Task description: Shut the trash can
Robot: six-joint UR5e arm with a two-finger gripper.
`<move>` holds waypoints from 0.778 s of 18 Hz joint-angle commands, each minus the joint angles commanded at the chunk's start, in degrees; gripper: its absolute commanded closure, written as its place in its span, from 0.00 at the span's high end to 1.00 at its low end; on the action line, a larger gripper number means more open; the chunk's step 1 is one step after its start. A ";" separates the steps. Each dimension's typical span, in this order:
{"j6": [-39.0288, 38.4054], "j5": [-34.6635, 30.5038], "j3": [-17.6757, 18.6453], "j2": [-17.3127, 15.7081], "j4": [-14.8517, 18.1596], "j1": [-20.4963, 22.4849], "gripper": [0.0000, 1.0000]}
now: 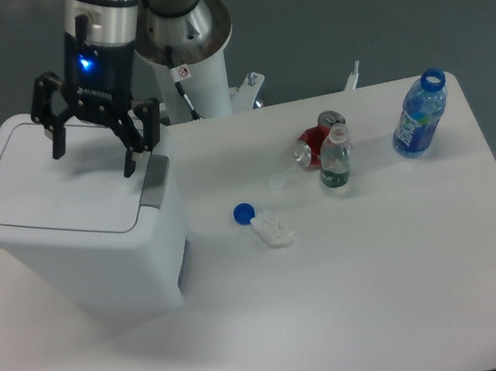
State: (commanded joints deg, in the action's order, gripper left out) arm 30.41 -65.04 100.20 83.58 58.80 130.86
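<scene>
Above the shut trash can (65, 213), the gripper (95, 162) hangs wide open, empty; no legible writing.

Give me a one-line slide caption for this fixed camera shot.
Open gripper hovers above the shut lid of the white trash can, with bottles and a blue cap scattered across the table.

— What colours sit at nine o'clock?

— A large white plastic rectangular trash can (69, 240) with a grey front tab (155, 181); above it a black two-finger gripper (95, 159) showing a blue light.

— And toward three o'clock?

— A blue-tinted clear plastic bottle (420, 117) with a blue neck ring, a red crushed metal can (315, 144), and a clear bottle with a green label (334, 163). At centre lie a small blue round cap (244, 212) and a white crumpled scrap (273, 229), all on the white table (385, 286).
</scene>
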 joint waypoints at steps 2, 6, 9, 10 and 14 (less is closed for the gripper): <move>0.09 -0.35 -1.40 0.00 0.00 2.45 1.00; 3.24 -0.27 -2.29 -0.09 -0.09 8.69 1.00; 9.47 -0.44 -2.37 0.26 -0.09 13.53 1.00; 11.50 -0.44 -2.72 0.61 -0.17 15.11 1.00; 17.66 -3.24 -3.34 2.72 -0.26 17.85 1.00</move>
State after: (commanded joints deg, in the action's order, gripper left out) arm 48.06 -68.28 96.86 86.31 58.54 148.71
